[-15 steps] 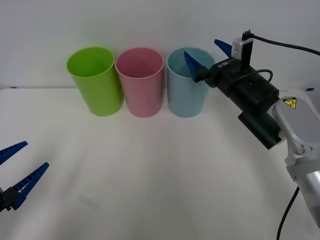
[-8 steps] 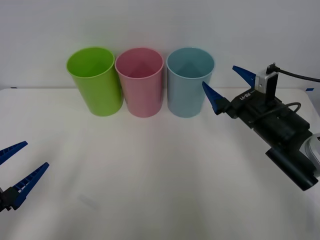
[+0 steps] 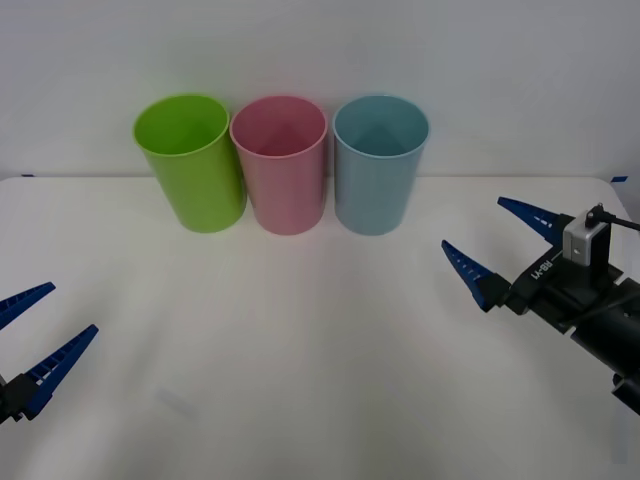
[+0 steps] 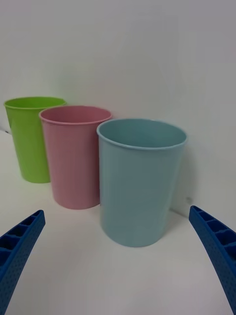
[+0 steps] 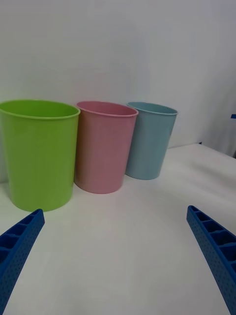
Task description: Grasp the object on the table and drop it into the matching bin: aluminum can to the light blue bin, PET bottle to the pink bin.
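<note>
Your right gripper [image 3: 500, 245] is hovering released, empty, just short of the blue bin [image 3: 380, 165]; left gripper [image 3: 30, 335] is idling released. I'm seeing no can on the desk [image 3: 300, 350]: you're risking regrasping nothing.

Right hand [image 3: 502, 238] raised at the right, fingers spread, left hand [image 3: 40, 330] parked lower left, fingers spread

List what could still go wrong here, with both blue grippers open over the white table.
1. The right gripper, open and empty, hovers to the right and in front of the tall light blue plastic bin; a sideways swing could tip it.
2. The three bins touch in a row, so a knock might also shift the pink plastic bin.
3. The left gripper, open, hangs near the table edge.
</note>
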`<state>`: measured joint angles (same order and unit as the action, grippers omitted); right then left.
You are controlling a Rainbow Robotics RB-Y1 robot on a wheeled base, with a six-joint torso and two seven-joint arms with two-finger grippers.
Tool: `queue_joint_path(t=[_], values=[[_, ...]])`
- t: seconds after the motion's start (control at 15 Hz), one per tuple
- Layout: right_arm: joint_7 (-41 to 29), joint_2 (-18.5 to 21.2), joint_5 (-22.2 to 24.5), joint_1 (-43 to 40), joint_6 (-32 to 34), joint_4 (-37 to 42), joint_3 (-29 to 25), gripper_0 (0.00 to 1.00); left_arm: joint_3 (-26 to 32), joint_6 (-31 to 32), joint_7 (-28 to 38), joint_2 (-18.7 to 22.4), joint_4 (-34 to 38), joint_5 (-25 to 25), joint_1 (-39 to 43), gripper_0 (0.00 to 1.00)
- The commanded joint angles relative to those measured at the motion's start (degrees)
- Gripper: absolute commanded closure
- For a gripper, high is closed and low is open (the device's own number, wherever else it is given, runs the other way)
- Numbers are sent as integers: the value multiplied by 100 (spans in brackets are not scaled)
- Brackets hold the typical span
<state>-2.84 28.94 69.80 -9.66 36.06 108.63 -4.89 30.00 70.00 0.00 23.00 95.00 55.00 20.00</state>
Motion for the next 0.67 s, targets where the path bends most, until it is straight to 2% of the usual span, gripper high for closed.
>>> queue_joint_path(t=[0.07,0.4,0.67], values=[[679,-249,-2,-396,621,0,-452,0,0,0,0,0,0,0,0,0],[1233,-679,7,-1117,1685,0,-1190,0,0,0,0,0,0,0,0,0],[1294,-750,-248,-1626,2054,-8,-1489,0,0,0,0,0,0,0,0,0]])
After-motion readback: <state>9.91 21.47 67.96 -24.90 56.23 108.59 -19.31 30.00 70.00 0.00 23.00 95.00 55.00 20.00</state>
